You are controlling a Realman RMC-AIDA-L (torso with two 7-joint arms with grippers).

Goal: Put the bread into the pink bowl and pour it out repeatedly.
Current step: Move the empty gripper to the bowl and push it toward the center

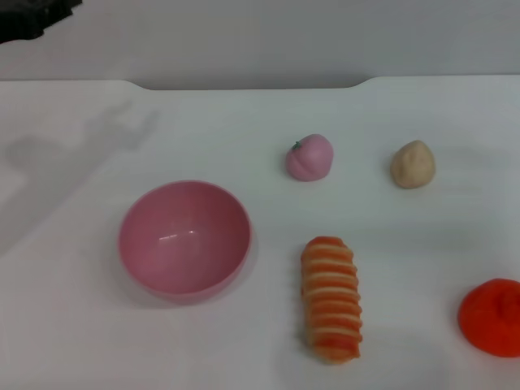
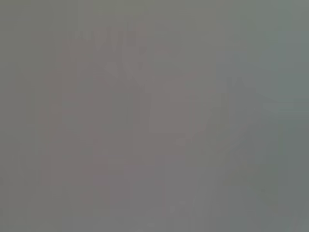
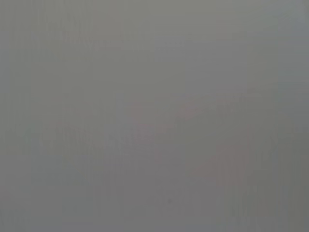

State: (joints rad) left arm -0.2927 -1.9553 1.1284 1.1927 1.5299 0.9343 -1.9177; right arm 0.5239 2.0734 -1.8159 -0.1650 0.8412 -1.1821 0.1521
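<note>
1. The bread (image 1: pixel 331 299) is lying on the white table (image 1: pixel 81 341), ridged striped side up, with its length running toward and away from the robot.
2. It is sitting just to the right of the pink bowl (image 1: pixel 184 238), close beside it but not touching.
3. The pink bowl is standing upright on the table with its mouth facing up, and nothing is lying inside it.
4. A small pink peach-like fruit (image 1: pixel 309 157) is resting farther back, beyond the bread and to the right of the bowl.
5. A round beige lump (image 1: pixel 413 164) is sitting to the right of the fruit, well apart from it.
6. An orange-red crinkly blob (image 1: pixel 492 316) is lying at the right edge of the head view, to the right of the bread and partly cut off.
7. Only part of the left gripper is showing in the head view, as a dark shape in the far left corner.
8. Both wrist views are showing only a flat grey blur, so whether the fingers are apart or together is impossible to tell.
</note>
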